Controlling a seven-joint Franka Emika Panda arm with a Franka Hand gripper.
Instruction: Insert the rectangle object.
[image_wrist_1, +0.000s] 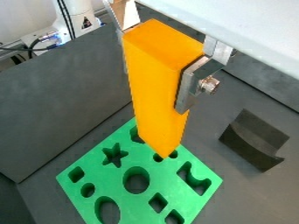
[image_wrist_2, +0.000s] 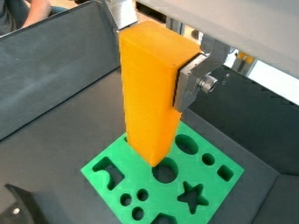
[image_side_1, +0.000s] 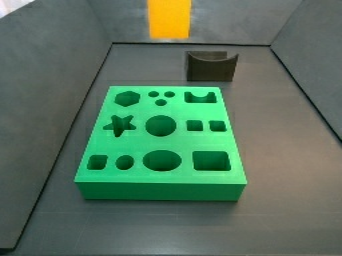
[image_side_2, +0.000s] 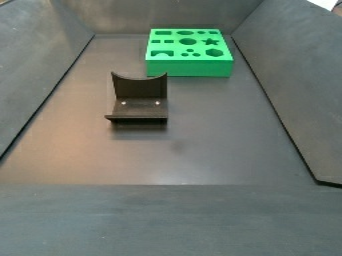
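Pincer (image_wrist_1: 176, 83) clamped on orange block (image_wrist_1: 158, 83), block upright, hanging above green board (image_wrist_1: 100, 179); only block's lower end shows in side view (image_side_1: 170, 17). Judgement: square block's edges to rectangular cutout (image_side_1: 211, 160), keep it vertical, lower slowly. All board holes empty. Dark fixture (image_side_2: 136, 99) on desk (image_side_2: 174, 190), nothing in it.

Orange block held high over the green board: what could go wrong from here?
1. The end effector grips the orange block near its top, so the long free end could tilt or slip on contact.
2. The board has many cutouts; the rectangular one is easily missed, jamming the block on the rim.
3. In a side view the block is barely in frame, so the descent is long and drift may build up.
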